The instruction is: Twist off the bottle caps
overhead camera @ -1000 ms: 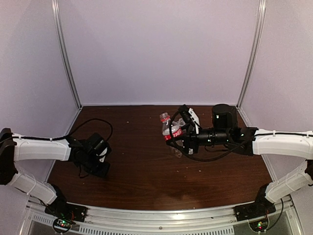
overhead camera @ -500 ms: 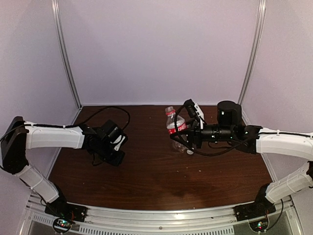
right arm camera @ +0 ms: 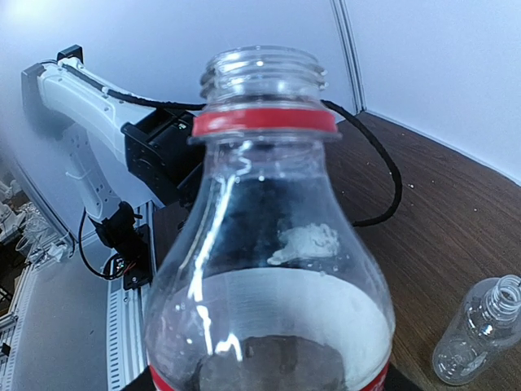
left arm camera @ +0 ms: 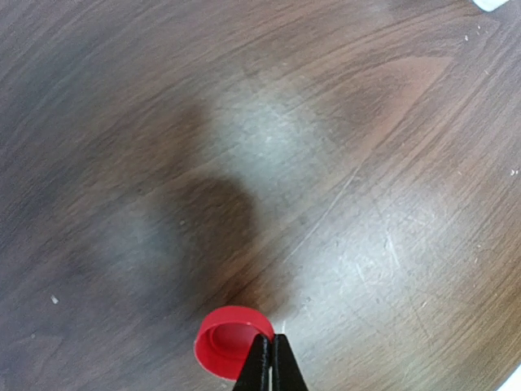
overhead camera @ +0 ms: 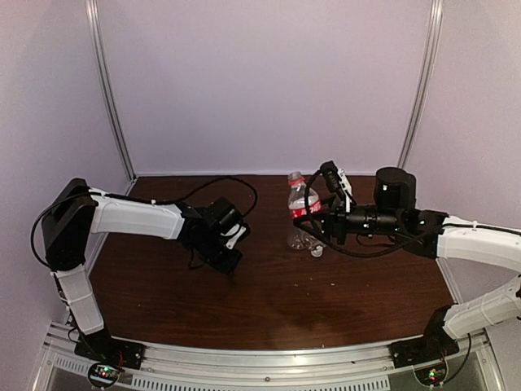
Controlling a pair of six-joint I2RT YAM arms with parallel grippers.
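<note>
Over the last second the left arm (overhead camera: 134,218) has swung in from the left edge of the overhead frame toward the centre. The right arm (overhead camera: 480,243) has carried its bottle a little to the right and toward the back wall.

In the overhead view, the left end effector (overhead camera: 230,262) hangs low over the dark wooden surface (overhead camera: 269,305), left of centre. The left wrist camera shows its two black fingers (left arm camera: 260,362) pressed almost together at the bottom of the frame. They pinch the right rim of the red cap (left arm camera: 226,349), whose hollow side faces the camera.

Right of centre, the labelled bottle (overhead camera: 302,199) stands nearly upright, held above the surface. The right end effector (overhead camera: 314,215) is closed around its lower body, reaching in from the right. The right wrist camera looks up along this bottle. Its neck is open, the thread is bare, and a red ring sits just below the thread. The white label band with a red edge crosses the bottom of that frame.

Just below the held bottle in the overhead view, the small clear unlabelled bottle (overhead camera: 299,239) rests on the surface. I cannot tell whether it stands or lies. In the lower right corner of the right wrist view its neck is also open. The white cap (overhead camera: 317,251) sits on the surface just beside it, to the lower right.
</note>
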